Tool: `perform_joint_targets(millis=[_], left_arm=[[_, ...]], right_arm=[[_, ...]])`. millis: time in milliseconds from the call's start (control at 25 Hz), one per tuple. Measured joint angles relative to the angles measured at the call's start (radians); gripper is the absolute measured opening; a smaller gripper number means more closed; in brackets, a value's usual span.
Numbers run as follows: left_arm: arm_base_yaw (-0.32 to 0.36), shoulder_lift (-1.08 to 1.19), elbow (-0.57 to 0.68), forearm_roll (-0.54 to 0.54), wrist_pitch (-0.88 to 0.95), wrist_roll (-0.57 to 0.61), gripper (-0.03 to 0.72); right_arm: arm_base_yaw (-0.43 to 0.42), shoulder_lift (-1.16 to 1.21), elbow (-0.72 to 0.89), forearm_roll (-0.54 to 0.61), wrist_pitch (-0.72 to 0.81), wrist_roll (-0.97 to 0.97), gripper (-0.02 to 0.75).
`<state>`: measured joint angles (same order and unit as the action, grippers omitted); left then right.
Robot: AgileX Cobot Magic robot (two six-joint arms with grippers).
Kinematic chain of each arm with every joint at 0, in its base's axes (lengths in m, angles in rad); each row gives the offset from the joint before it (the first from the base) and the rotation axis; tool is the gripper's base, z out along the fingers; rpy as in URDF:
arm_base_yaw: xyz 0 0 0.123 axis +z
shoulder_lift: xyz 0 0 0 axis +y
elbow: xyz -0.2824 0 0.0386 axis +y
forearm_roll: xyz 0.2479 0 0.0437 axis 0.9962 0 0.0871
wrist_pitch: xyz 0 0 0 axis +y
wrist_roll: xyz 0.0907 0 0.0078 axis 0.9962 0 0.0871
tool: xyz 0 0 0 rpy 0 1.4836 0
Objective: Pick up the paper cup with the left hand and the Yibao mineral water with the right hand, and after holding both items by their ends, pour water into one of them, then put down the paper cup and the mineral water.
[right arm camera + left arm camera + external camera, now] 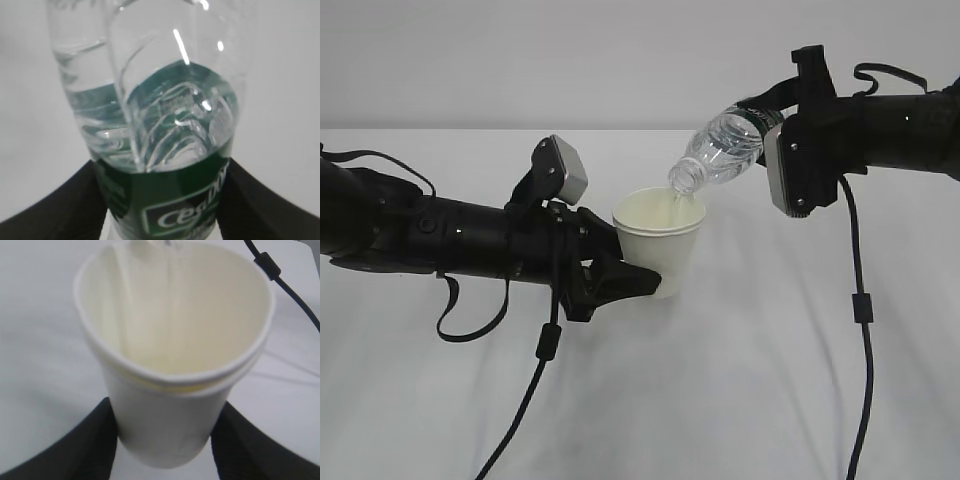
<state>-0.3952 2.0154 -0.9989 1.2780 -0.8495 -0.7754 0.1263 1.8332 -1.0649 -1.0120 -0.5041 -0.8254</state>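
Exterior view: left tool (620,283) is clamping the paper cup (660,240) near its base, holding it upright above the white bench (740,400). Right tool (767,122) is gripping the Yibao mineral water (720,150) by its green-labelled end, bottle tilting neck-down w/ its mouth just over the cup rim. Water (678,205) is streaming into the cup. Left wrist view: cup rim is round, above the fingers (80,450). Right wrist view: fingers (260,205) are pressing both sides of the label.
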Motion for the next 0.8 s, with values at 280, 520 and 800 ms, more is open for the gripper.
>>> perform_joint_targets(millis=[280,520,800], left_arm=[[0.000,0.000,0.000,0.000,0.000,0.000,0.397],[0.000,0.000,0.000,0.000,0.000,0.000,0.397],[0.000,0.000,0.000,0.000,0.000,0.000,0.397]], right_arm=[[0.000,0.000,0.000,0.000,0.000,0.000,0.456],[0.000,0.000,0.000,0.000,0.000,0.000,0.456],[0.000,0.000,-0.001,0.000,0.000,0.000,0.456]])
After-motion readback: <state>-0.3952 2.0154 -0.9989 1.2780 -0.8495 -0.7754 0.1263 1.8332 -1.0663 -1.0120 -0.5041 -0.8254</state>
